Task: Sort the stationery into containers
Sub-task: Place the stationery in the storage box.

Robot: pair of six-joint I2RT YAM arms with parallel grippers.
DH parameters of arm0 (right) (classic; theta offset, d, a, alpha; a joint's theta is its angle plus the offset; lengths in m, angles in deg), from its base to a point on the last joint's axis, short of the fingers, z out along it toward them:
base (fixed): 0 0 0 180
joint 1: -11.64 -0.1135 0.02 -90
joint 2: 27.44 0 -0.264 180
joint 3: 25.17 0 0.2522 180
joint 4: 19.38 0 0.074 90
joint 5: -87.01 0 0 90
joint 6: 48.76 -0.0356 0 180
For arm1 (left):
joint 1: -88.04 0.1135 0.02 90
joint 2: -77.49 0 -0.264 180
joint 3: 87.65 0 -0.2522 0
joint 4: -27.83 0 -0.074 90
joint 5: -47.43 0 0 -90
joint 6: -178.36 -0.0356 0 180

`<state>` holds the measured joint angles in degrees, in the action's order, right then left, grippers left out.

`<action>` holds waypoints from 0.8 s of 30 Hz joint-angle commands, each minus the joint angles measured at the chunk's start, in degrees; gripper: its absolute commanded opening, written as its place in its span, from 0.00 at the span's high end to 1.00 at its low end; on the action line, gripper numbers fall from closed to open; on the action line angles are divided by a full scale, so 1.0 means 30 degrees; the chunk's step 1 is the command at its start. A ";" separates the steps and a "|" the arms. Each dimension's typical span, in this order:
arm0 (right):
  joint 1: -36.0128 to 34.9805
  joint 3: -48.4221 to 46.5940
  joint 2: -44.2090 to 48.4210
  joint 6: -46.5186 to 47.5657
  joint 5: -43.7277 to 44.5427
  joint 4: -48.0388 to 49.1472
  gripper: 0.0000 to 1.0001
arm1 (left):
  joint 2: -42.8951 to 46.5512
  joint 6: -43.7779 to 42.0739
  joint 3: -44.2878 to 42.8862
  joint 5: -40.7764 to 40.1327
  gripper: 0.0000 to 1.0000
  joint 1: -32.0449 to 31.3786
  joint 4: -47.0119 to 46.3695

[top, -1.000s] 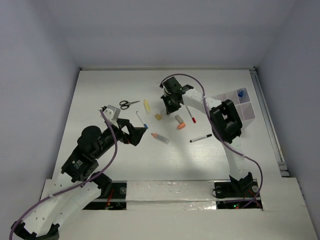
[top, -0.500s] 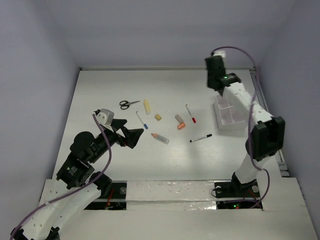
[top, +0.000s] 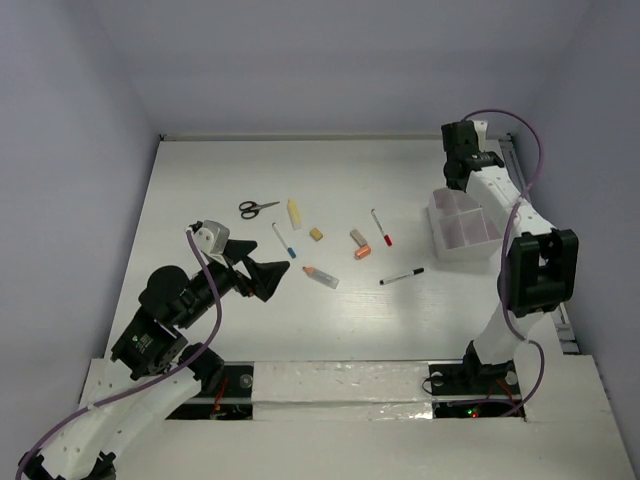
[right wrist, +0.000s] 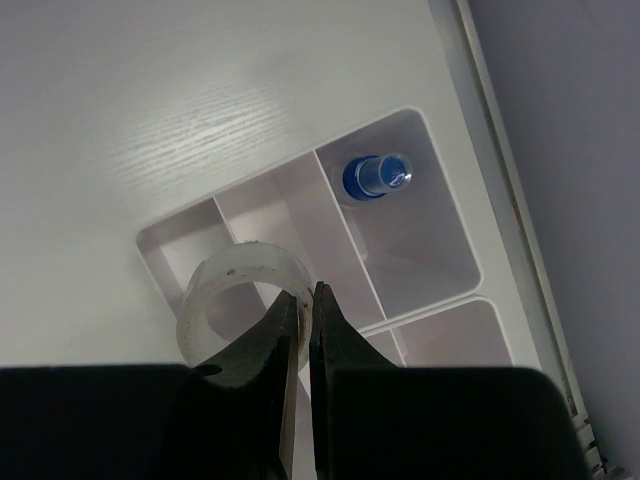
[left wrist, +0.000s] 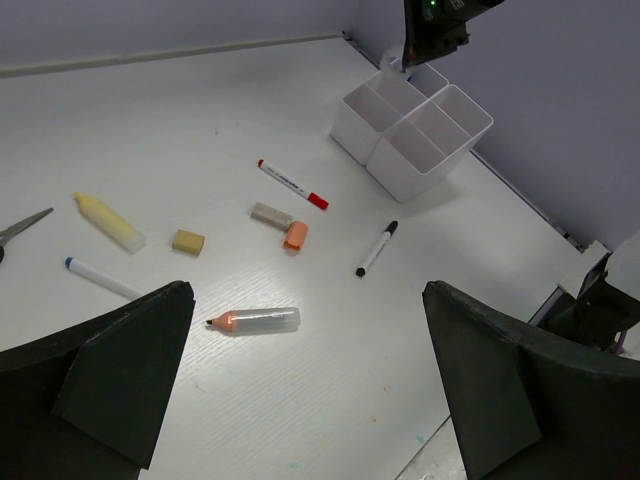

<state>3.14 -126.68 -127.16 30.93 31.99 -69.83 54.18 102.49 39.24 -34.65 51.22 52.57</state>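
Right gripper [right wrist: 305, 308] is clamped on the thin wall of the tape roll [right wrist: 235, 262], which is judged light, stiff and slick, with the organizer box [right wrist: 440, 240] beneath it.

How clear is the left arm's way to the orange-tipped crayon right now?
Probably clear, yes. The left gripper is open and the orange-tipped crayon lies alone on bare table just ahead of its fingers. The right gripper, shut on the tape roll, is far off over the organizer box.

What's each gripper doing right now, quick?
Left gripper: open, holding nothing.
Right gripper: shut on the tape roll.
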 commanded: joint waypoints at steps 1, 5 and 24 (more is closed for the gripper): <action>0.0426 0.0068 -0.0069 -0.0286 -0.0177 0.0072 1.00 | 0.0241 -0.0140 -0.0242 -0.0004 0.01 -0.0120 -0.0673; 0.0633 0.0302 -0.0450 -0.0169 0.0233 0.0187 0.99 | 0.0095 -0.0140 -0.0242 -0.0063 0.01 -0.0120 -0.0643; 0.0633 0.0509 -0.1270 0.0272 0.2226 0.0189 0.85 | -0.0404 -0.0111 -0.0212 -0.0327 0.01 -0.0120 -0.0527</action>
<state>4.83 -124.23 -129.96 31.41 36.10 -70.05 53.37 102.52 39.24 -35.26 51.03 52.59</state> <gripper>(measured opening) 0.140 0.989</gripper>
